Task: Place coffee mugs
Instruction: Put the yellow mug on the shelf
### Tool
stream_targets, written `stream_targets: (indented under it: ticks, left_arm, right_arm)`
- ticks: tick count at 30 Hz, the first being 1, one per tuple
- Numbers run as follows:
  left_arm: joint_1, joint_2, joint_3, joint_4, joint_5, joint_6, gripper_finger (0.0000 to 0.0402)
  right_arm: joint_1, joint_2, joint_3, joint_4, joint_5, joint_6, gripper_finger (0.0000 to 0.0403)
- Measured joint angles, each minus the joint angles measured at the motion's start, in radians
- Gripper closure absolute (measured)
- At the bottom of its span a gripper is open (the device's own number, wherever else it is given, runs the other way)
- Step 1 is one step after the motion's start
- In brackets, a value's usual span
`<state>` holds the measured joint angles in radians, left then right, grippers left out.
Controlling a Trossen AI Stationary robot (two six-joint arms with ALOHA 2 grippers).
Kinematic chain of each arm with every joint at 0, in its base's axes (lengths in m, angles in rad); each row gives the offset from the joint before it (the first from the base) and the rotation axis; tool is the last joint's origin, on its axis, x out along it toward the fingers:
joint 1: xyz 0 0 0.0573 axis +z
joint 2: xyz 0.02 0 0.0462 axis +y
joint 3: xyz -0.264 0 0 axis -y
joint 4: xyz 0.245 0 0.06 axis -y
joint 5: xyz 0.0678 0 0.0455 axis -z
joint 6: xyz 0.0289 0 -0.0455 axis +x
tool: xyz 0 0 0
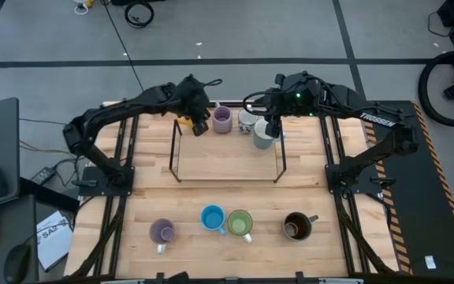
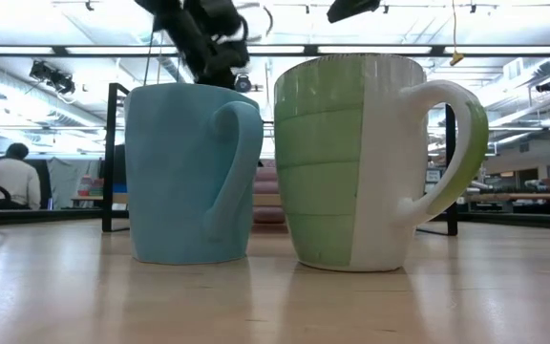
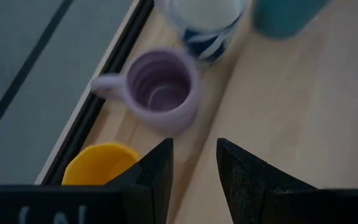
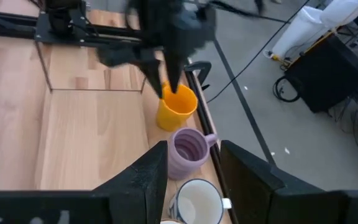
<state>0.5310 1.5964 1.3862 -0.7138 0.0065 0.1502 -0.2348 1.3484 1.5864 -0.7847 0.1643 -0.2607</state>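
High view: eight mugs on the bench (image 1: 211,189), four per row.
Lower frame: lavender mug (image 1: 161,231), blue mug (image 1: 212,217), green mug (image 1: 240,224), brown mug (image 1: 296,226). Upper centre: orange mug (image 4: 176,107), second lavender mug (image 1: 222,120), patterned mug (image 1: 247,120), grey-white mug (image 1: 263,136). Left claw (image 1: 199,120) and right claw (image 4: 193,163) both open, empty.

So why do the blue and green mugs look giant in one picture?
In the low view the camera sits at table height right beside the blue mug and green mug, so they fill the frame; in the high view, from above, they look small.
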Motion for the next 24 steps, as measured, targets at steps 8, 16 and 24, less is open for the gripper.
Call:
stream_targets:
  ticks: [8, 16, 24]
  left_arm:
    - [0.054, 0.149, 0.141, -0.171, -0.002, 0.056, 0.0271]
    - [0.075, 0.276, 0.27, -0.323, -0.002, 0.134, 0.0271]
    - [0.077, 0.331, 0.27, -0.388, 0.017, 0.21, 0.0271]
  right_arm:
    - [0.0, -0.002, 0.0, -0.012, -0.009, -0.001, 0.0249]
    - [0.0, -0.002, 0.0, -0.012, -0.015, -0.001, 0.0249]
    - [0.0, -0.001, 0.0, -0.014, -0.036, -0.001, 0.0249]
